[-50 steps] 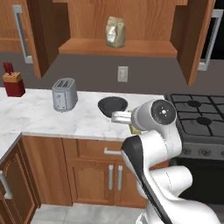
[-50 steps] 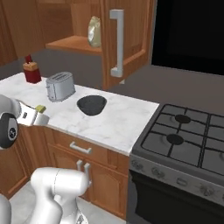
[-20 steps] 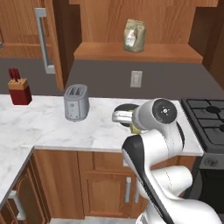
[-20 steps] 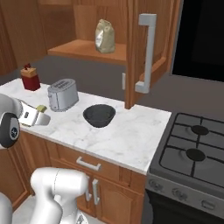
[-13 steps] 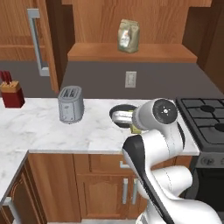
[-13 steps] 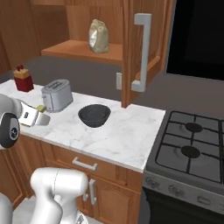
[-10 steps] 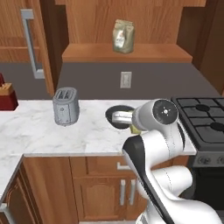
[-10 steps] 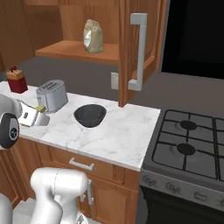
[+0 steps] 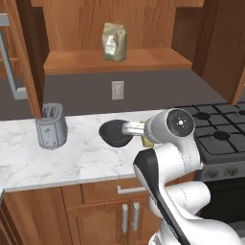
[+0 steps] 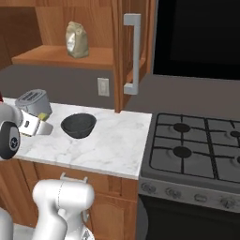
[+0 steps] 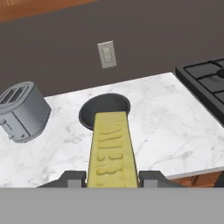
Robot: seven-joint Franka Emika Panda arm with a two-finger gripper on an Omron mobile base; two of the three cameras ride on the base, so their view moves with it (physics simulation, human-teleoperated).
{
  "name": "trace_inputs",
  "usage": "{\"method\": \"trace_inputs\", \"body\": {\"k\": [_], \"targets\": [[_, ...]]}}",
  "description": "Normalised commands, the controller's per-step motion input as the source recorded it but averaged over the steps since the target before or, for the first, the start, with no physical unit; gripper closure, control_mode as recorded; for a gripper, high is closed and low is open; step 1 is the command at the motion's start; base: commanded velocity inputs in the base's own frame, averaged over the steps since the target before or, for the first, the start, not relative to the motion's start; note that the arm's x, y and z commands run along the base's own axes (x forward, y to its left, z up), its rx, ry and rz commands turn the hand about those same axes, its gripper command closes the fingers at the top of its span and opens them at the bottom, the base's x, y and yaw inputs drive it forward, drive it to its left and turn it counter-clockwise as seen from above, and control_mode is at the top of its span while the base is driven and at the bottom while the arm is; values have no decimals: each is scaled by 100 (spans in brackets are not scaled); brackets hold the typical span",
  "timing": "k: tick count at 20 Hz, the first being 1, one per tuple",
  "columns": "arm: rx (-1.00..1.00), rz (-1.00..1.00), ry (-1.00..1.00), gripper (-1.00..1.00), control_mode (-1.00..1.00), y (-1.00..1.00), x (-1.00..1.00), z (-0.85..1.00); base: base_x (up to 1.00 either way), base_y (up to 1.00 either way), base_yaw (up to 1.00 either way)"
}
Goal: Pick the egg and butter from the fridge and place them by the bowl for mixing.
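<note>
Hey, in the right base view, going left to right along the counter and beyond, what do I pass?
Toaster → butter held in the gripper → bowl → bare marble counter → stove.

The white marble counter [image 9: 72, 162] carried two things — a grey toaster [image 9: 51, 126] toward its left and a dark bowl [image 9: 115, 133] near the middle, well apart. Its right end met the black stove [image 10: 197, 150]. Above, a wooden shelf [image 9: 143, 60] held a paper bag [image 9: 114, 42] — upright.
</note>
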Motion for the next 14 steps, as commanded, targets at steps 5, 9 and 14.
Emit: {"method": "trace_inputs", "body": {"k": [5, 9, 14], "targets": [[0, 0, 0, 100, 100, 0, 0, 0, 23, 27, -12], [0, 0, 0, 100, 100, 0, 0, 0, 23, 24, 0], [0, 0, 0, 100, 100, 0, 0, 0, 10, 7, 1]]}}
